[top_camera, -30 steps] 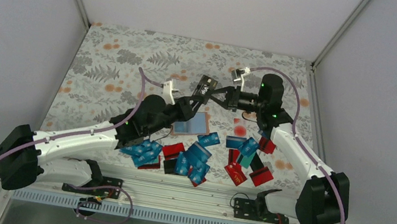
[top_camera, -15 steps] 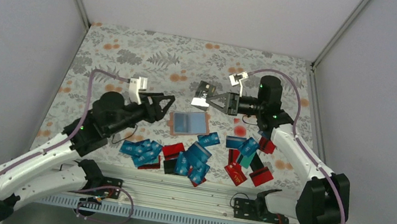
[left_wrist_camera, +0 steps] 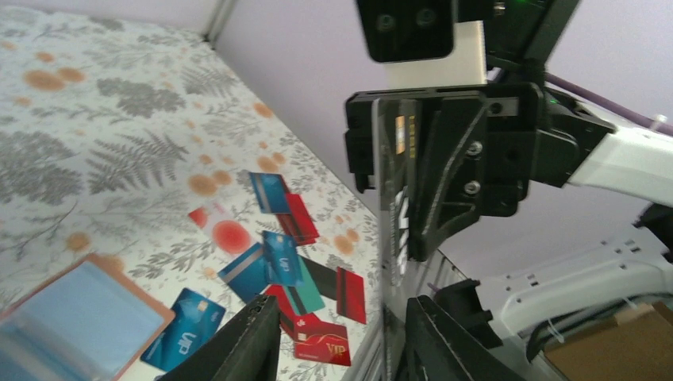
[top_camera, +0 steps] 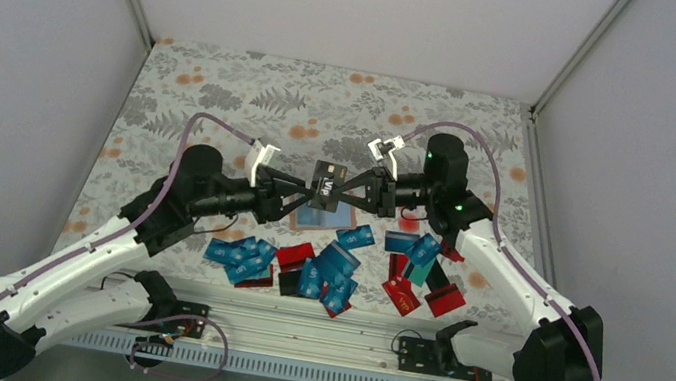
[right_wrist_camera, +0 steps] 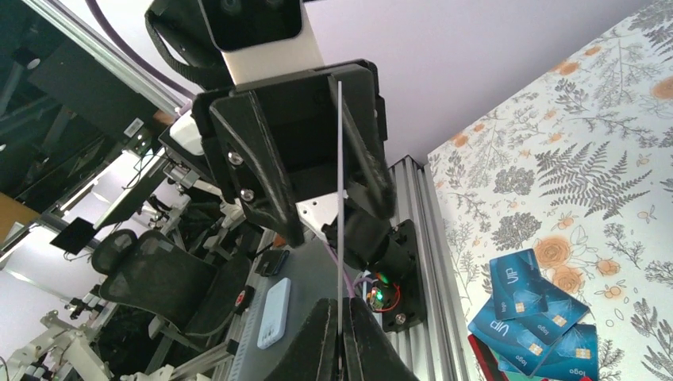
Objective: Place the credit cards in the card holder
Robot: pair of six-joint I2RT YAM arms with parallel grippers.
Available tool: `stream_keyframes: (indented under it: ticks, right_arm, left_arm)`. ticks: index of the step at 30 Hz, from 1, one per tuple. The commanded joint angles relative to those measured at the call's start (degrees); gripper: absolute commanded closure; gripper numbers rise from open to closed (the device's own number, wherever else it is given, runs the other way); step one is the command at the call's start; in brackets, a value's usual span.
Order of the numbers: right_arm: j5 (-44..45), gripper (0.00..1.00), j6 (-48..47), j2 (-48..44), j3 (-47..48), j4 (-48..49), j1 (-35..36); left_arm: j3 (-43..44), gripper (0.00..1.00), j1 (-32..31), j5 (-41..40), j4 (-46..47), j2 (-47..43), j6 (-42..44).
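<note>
Credit cards (top_camera: 332, 269) mostly lie loose outside your card holder (top_camera: 338, 219); right gripper (top_camera: 347, 192) pinches the VIP card (top_camera: 326, 186), left gripper (top_camera: 299, 193) jaws apart.

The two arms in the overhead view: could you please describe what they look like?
The left arm and right arm have white links, black joint housings and black bases. A purple cable loops along each. Green lights glow near the right wrist. The left end effector and right end effector are black, with two angular fingers and a white camera mount.
</note>
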Motion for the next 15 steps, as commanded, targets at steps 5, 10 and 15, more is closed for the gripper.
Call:
stream_keyframes:
  ticks: [5, 10, 15]
  right_arm:
    - [-1.2, 0.96, -2.4, -0.6, 1.8, -0.9, 1.9]
    - [-1.2, 0.96, -2.5, -0.7, 1.8, -0.9, 2.1]
    - [-0.9, 0.96, -2.8, -0.6, 2.1, -1.3, 2.2]
  left_arm:
    - [2.4, 0.76, 0.2, 3.7, 2.5, -0.5, 1.3]
    - [2.4, 0.81, 0.2, 3.7, 2.3, 0.6, 0.6]
    - [2.0, 0.97, 0.2, 3.8, 2.7, 0.5, 0.5]
